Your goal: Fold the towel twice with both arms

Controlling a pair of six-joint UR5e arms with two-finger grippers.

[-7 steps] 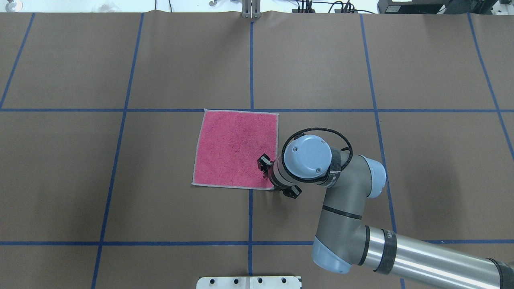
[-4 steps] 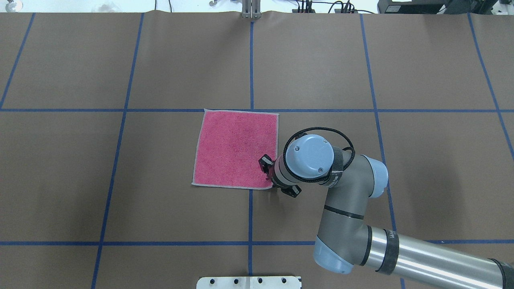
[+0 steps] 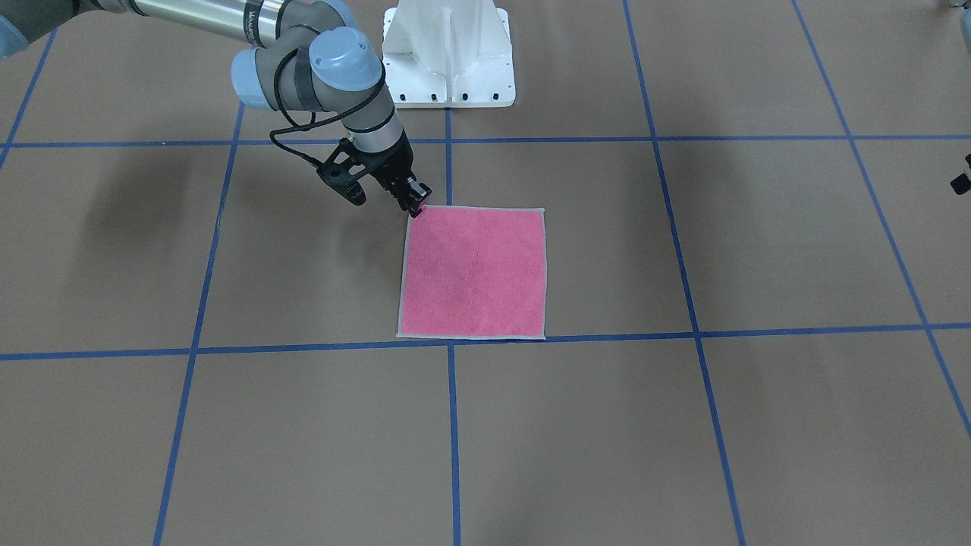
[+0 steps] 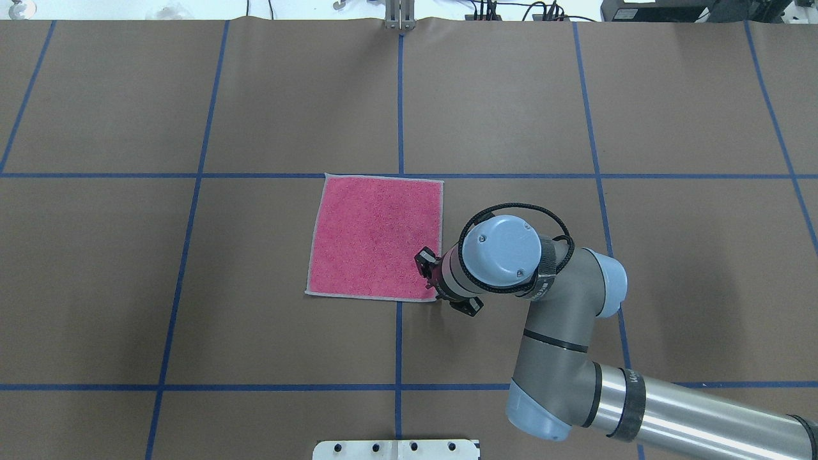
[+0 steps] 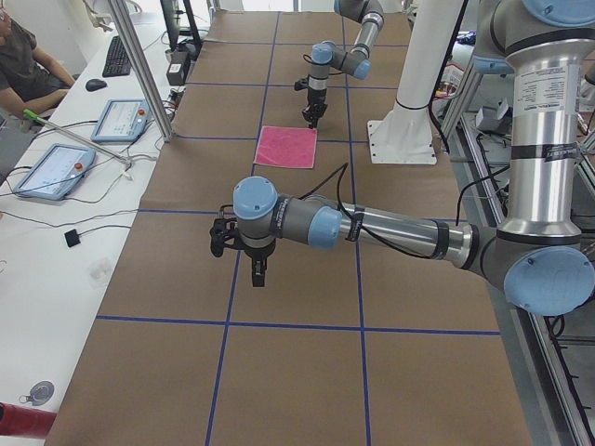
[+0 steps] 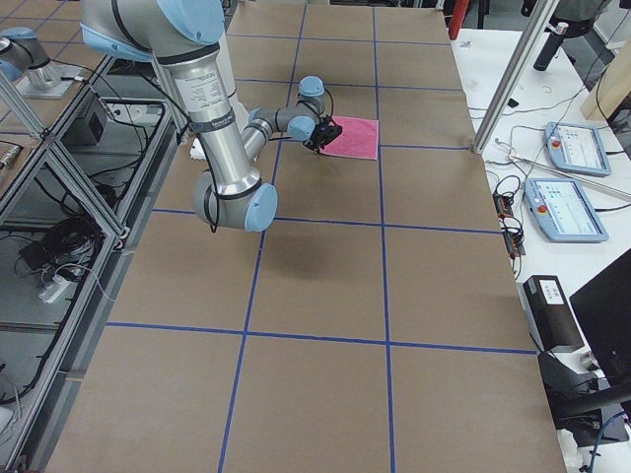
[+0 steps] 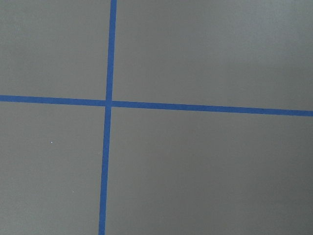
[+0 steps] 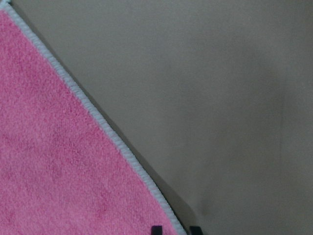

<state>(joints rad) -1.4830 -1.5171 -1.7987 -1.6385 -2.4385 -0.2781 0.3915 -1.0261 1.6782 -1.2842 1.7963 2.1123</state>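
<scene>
Your right gripper (image 3: 416,206) is down at the towel (image 3: 474,273), on the corner nearest the robot on its right side. In the right wrist view two fingertips (image 8: 156,229) poke in at the bottom edge, close together. One is over pink pile, the other over bare worktop (image 4: 255,96), and the light grey edging runs down between them. You can't tell whether they are actually pinching the cloth.

The right arm (image 4: 556,345) reaches in low from the right, with its wrist over the towel's right edge. The towel lies flat and unfolded, pink face up, straddling the centre blue tape line (image 4: 400,108). Its far edge runs along a cross line.

The left gripper (image 5: 258,275) points down above the worktop, well apart from the towel. You only get it from the side, so you can't tell if it is apart or together. Its wrist view shows only a blue tape cross (image 7: 108,103).
</scene>
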